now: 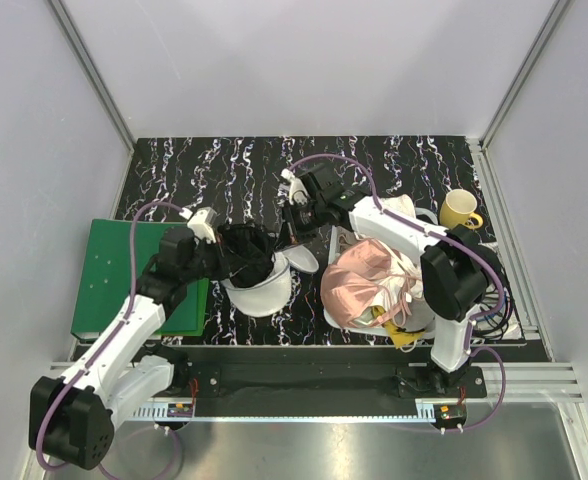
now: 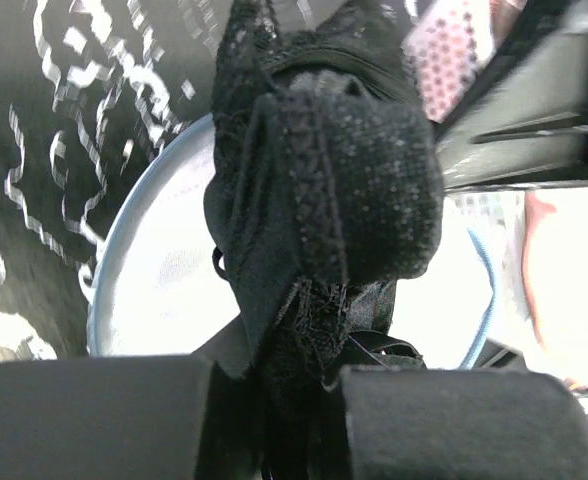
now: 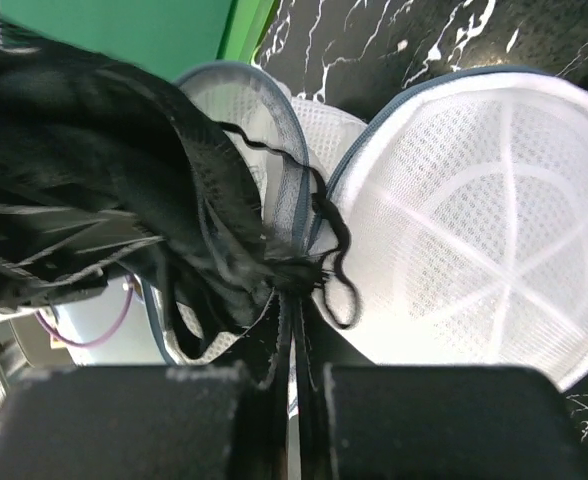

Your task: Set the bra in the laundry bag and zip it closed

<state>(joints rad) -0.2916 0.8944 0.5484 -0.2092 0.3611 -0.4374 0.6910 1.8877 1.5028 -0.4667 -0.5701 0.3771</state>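
The black bra (image 1: 246, 248) hangs bunched from my left gripper (image 1: 232, 256), which is shut on it just above the open laundry bag (image 1: 264, 293). In the left wrist view the bra (image 2: 324, 170) fills the middle, pinched at my gripper (image 2: 279, 385), with the bag's white inside (image 2: 164, 270) below. My right gripper (image 1: 296, 228) is shut on the bra's edge, and the bag's flap lies open. In the right wrist view my gripper (image 3: 294, 375) pinches the bra's edge, the ribbed round panel (image 3: 494, 220) lies to the right and the bra (image 3: 104, 150) to the left. A thin black strap loops over the rim.
A shiny pink garment (image 1: 364, 280) lies right of the bag under the right arm, with a white cloth (image 1: 399, 208) behind it. A yellow mug (image 1: 460, 208) stands at the far right. A green board (image 1: 109, 275) lies at the left.
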